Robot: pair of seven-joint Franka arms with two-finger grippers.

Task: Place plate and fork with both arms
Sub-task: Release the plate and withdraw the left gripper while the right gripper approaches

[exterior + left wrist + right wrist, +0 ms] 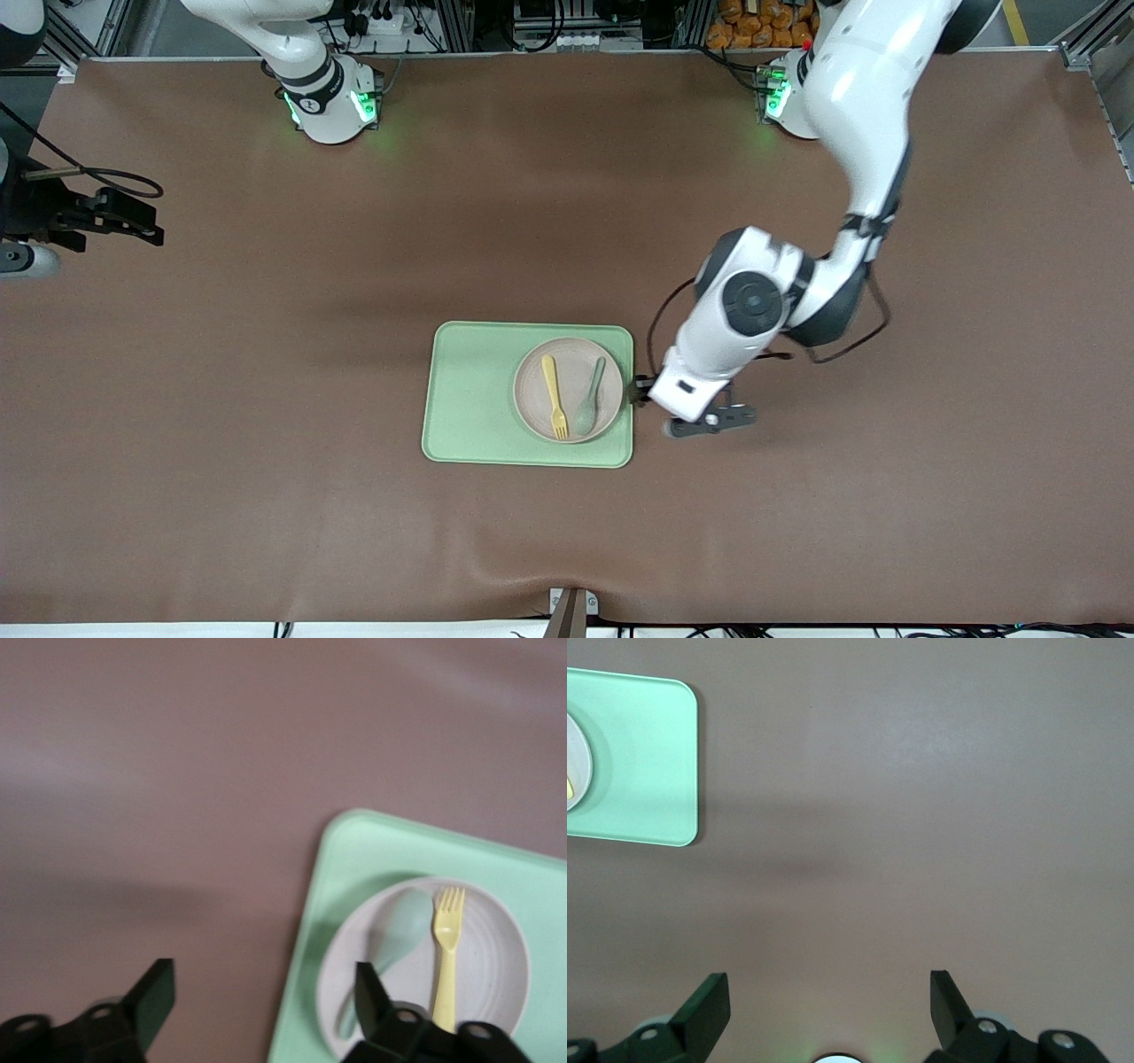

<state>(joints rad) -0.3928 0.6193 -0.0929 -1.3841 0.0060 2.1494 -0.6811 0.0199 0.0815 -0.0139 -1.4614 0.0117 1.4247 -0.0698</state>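
- Left black two-finger gripper (640, 392) is hovering spread and empty at the light-green rectangular tray's (469, 399) three o'clock edge.
- Right gripper (829, 1005) is waiting with fingers apart, over bare table.
- There's a slim, light, probably slippery pale-yellow plastic fork (555, 397) on the round off-white plate (533, 399); pinch mid-handle, near twelve o'clock.

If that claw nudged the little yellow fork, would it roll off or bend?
The fork looks like thin plastic, so probably light and fairly stiff. It lies flat on the plate beside the spoon, so it would likely slide, not roll. The plate's raised rim would probably stop it.

Even overhead light; soft shadows; blurry wrist views
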